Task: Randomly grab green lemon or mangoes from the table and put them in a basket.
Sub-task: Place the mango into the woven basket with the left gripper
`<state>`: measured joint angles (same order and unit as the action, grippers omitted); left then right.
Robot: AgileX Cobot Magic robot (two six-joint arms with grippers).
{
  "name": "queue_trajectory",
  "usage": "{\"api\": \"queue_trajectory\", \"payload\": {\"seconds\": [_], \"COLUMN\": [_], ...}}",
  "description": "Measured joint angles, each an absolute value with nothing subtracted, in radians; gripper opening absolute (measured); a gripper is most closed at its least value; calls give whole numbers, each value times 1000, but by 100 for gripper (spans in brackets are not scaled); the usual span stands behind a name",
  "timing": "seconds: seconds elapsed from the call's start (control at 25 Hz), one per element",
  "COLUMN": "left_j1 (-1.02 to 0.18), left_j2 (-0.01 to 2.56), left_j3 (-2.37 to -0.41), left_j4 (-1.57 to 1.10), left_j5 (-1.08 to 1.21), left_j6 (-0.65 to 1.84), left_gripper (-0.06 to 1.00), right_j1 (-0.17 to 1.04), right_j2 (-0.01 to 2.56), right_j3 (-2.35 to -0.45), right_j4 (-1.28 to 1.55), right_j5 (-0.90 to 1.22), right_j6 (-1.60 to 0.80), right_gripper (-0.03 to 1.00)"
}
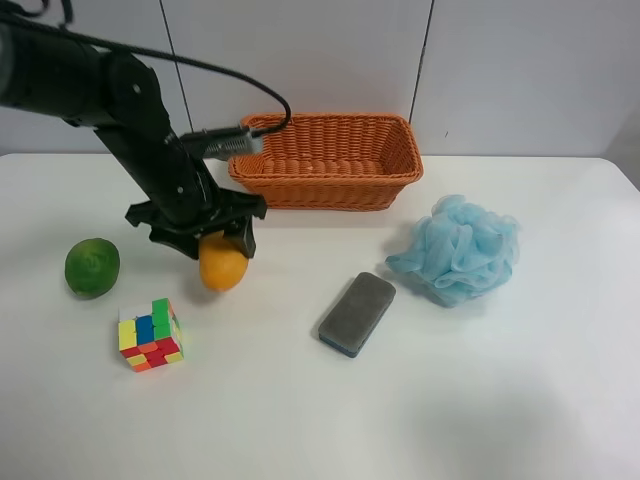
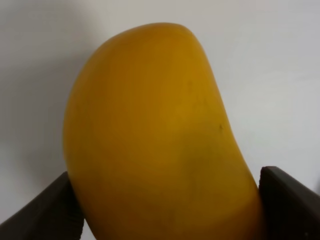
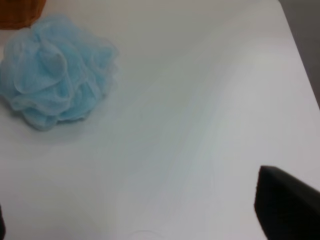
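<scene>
**Q:** What does the left arm (image 1: 120, 100) look like?

**A:** On my feed I see matte black links, thick and rounded. A thin black cable (image 1: 270, 90) loops off it, and a silvery-grey plug (image 1: 225, 143) sits near the wrist.

**Q:** And the left gripper (image 1: 218, 243)?

**A:** It's a black crossbar with two blunt fingers (image 2: 45, 215), which look dark brown-black up close. On my right wrist feed, the right finger (image 3: 287, 207) is a plain black block.
</scene>
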<state>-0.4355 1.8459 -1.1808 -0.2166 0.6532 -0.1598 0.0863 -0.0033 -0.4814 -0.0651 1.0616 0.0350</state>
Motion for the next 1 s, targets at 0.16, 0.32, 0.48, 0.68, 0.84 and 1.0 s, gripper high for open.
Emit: {"api": "queue_trajectory", "payload": {"seconds": [0.16, 0.32, 0.48, 0.68, 0.84, 1.0], "left_j1": [-436, -436, -436, -447, -463, -473], "left_j2": [1739, 1659, 1690, 1796, 1914, 2029], "left_j3": [-1211, -1347, -1421, -1441, -1441, -1441], "left_j4": [-198, -144, -128, -125, -124, -123], "left_j5": [658, 608, 456, 177, -6, -149], "left_j6": [-160, -149, -105, -64, -59, -59], "left_gripper": [67, 67, 67, 67, 67, 67], "right_j1": [86, 86, 86, 86, 86, 86], "right_j2": [-3, -3, -3, -3, -3, -3], "right_j3": [-481, -481, -481, -481, -481, -481], "right_j4": [-65, -65, -65, -65, -65, -65], "right_j5": [1062, 1062, 1062, 1062, 1062, 1062], "right_j6": [35, 35, 35, 35, 35, 35], "right_gripper": [99, 99, 99, 99, 99, 99]}}
